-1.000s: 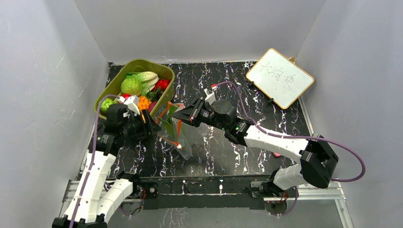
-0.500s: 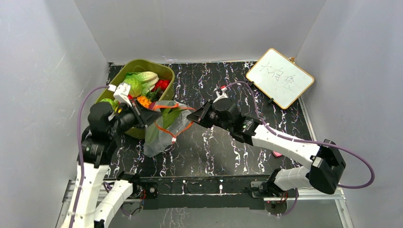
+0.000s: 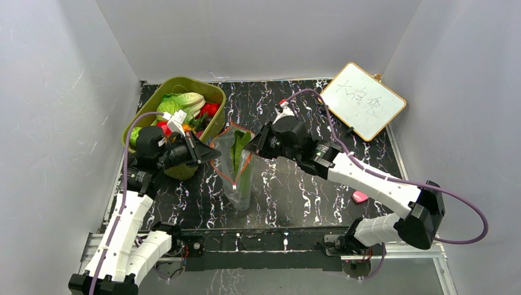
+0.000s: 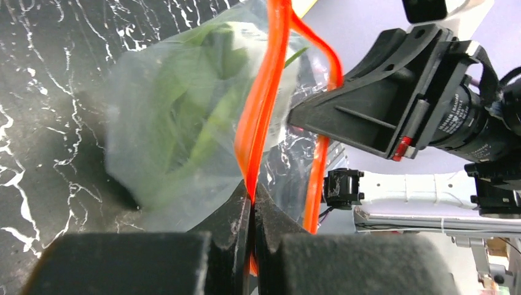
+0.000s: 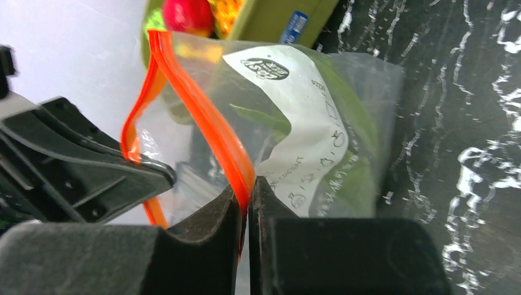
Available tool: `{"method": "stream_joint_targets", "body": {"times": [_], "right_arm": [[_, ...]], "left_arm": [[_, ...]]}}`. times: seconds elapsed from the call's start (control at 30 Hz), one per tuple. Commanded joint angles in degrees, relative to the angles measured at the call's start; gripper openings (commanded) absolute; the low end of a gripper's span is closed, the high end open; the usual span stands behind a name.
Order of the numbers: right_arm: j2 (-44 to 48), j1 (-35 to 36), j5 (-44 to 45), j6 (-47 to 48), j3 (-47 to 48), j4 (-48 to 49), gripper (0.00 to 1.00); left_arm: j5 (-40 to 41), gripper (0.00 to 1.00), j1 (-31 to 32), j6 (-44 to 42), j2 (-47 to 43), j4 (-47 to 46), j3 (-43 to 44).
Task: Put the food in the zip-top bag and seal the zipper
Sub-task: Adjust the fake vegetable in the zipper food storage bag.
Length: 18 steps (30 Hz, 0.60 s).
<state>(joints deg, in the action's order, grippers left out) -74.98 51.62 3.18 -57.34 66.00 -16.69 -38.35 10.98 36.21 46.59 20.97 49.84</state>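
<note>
The clear zip-top bag (image 3: 236, 172) hangs between my two grippers, above the table, with a long green leaf (image 3: 238, 150) inside. My left gripper (image 3: 209, 152) is shut on the red-orange zipper (image 4: 264, 110) at the bag's left end. My right gripper (image 3: 254, 147) is shut on the zipper (image 5: 212, 129) at the right end. The bag's mouth gapes between them. The slider tab (image 3: 234, 187) dangles low on the strip. Other food, a pale green cabbage (image 3: 184, 101) and a red fruit (image 3: 210, 109), lies in the olive-green tub (image 3: 212, 92).
A white wood-framed board (image 3: 362, 100) with writing leans at the back right. A small pink piece (image 3: 359, 197) lies on the black marbled table near the right arm. Grey walls close in the left, back and right.
Both grippers have carried the bag to the right and drawn nearer each other; the bag now hangs upright and narrower, where half a second ago it spread wide by the tub.
</note>
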Motion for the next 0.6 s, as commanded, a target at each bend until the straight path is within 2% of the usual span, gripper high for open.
{"method": "stream_joint_targets", "body": {"times": [0.0,0.1,0.13,0.17,0.2,0.37,0.47,0.53,0.57], "right_arm": [[-1.5,-0.1,0.1,6.9,6.1,-9.4,0.12],[0.3,-0.1,5.4,8.3,7.5,-14.0,0.21],[1.0,-0.1,6.3,8.3,7.6,-14.5,0.2],[1.3,-0.1,6.5,10.0,8.0,-15.3,0.07],[1.3,-0.1,6.6,10.6,8.6,-16.3,0.0],[1.9,0.1,4.1,10.2,6.8,-13.4,0.0],[3.2,0.1,3.6,6.5,3.7,-10.5,0.0],[4.3,0.1,3.0,2.3,0.5,-7.4,0.1],[4.5,0.1,2.8,0.4,-1.1,-5.7,0.18]], "left_arm": [[-4.0,0.0,0.0,3.3,-1.4,-6.5,-2.7],[-3.3,0.0,0.0,2.2,-1.2,-5.9,-2.9],[-3.6,0.0,0.0,2.3,-1.1,-6.2,-3.0],[-4.0,0.0,0.0,2.6,-0.9,-6.6,-3.2],[-4.2,0.0,0.0,2.9,-0.8,-7.0,-3.4],[-4.1,0.0,0.0,3.9,-0.2,-8.0,-3.7],[-4.2,0.0,0.0,3.4,0.4,-7.1,-2.9],[-3.9,0.0,0.0,3.1,0.6,-6.5,-2.8],[-3.9,0.0,0.0,3.0,0.7,-6.2,-2.9]]}}
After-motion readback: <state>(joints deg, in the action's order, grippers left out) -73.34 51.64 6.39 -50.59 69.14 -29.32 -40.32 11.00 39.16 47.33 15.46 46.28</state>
